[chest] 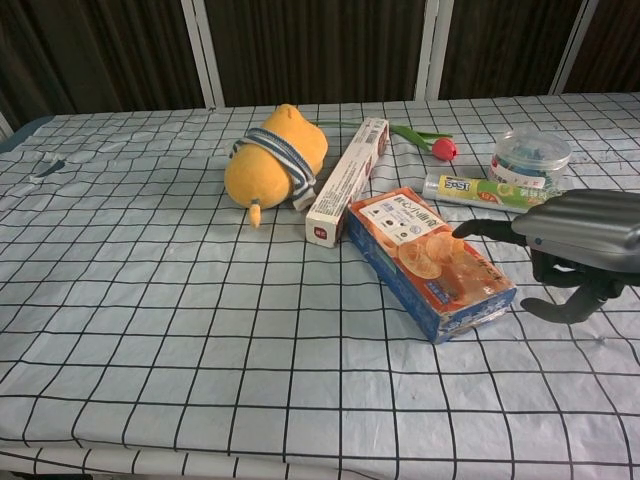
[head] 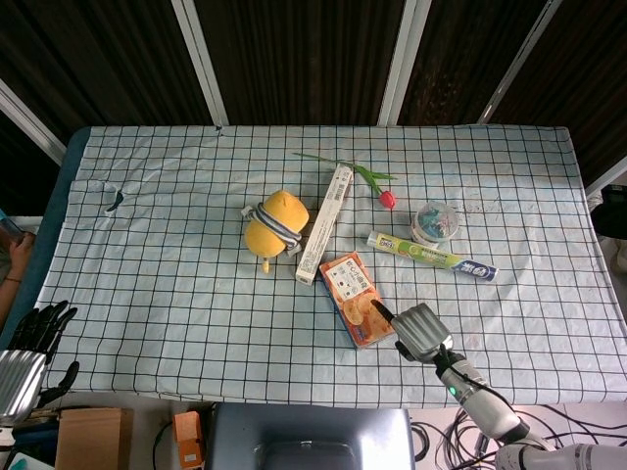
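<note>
Fingers of the right hand (chest: pixel 560 250) are mostly curled in under the palm and hold nothing, while one finger (chest: pixel 478 228) reaches out straight over the near end of the orange cracker box (chest: pixel 428 258); whether it touches the box top cannot be told. The box lies flat on the checked tablecloth (chest: pixel 150 330), just left of that hand. At the near left corner, off the table's edge, the left hand (head: pixel 24 357) hangs with its fingers spread, holding nothing. Behind the cracker box lies a long white carton (chest: pixel 348 178), one end almost touching the box. Left of the carton rests a yellow plush toy (chest: pixel 272 158) with a striped band around it. Farther right lies a toothpaste tube (chest: pixel 478 189), then a clear lidded tub (chest: pixel 530 152), and at the back an artificial tulip (chest: pixel 432 142) with a red bud.
</note>
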`<action>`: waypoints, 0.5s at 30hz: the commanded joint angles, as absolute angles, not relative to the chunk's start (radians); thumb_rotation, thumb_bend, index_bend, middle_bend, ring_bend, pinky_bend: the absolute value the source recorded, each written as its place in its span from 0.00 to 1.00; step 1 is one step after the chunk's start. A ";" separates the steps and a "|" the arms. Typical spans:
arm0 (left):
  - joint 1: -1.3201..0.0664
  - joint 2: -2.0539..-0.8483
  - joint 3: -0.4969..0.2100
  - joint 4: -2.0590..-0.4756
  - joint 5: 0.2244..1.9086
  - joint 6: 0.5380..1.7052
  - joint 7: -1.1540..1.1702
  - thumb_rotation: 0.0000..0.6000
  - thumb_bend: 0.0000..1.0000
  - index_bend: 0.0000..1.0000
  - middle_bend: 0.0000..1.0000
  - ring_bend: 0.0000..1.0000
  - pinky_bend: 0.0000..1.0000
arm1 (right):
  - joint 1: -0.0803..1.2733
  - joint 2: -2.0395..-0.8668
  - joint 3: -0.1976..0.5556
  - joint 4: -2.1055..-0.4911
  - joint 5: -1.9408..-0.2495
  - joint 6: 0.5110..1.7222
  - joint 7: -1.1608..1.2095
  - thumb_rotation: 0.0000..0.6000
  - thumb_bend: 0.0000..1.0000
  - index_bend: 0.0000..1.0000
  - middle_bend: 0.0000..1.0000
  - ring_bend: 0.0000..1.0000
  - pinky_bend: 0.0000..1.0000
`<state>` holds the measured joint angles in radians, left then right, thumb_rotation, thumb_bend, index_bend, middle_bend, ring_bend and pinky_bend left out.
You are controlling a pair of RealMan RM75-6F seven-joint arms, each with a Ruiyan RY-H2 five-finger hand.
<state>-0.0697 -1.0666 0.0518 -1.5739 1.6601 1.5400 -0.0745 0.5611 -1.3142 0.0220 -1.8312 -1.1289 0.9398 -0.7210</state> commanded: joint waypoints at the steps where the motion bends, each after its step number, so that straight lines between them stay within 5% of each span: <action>1: -0.068 -1.067 0.052 -1.574 1.660 1.542 -0.074 1.00 0.42 0.00 0.00 0.01 0.00 | 0.587 -1.303 0.019 -1.850 -1.077 0.917 -0.743 1.00 0.51 0.00 1.00 1.00 1.00; 15: -0.067 -1.068 0.049 -1.573 1.659 1.542 -0.073 1.00 0.43 0.00 0.00 0.01 0.00 | 0.602 -1.300 -0.007 -1.856 -1.098 0.955 -0.708 1.00 0.52 0.00 1.00 1.00 1.00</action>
<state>-0.0666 -1.0678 0.0495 -1.5734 1.6585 1.5418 -0.0726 0.6024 -1.3003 -0.0054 -1.8553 -1.0956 0.9523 -0.7107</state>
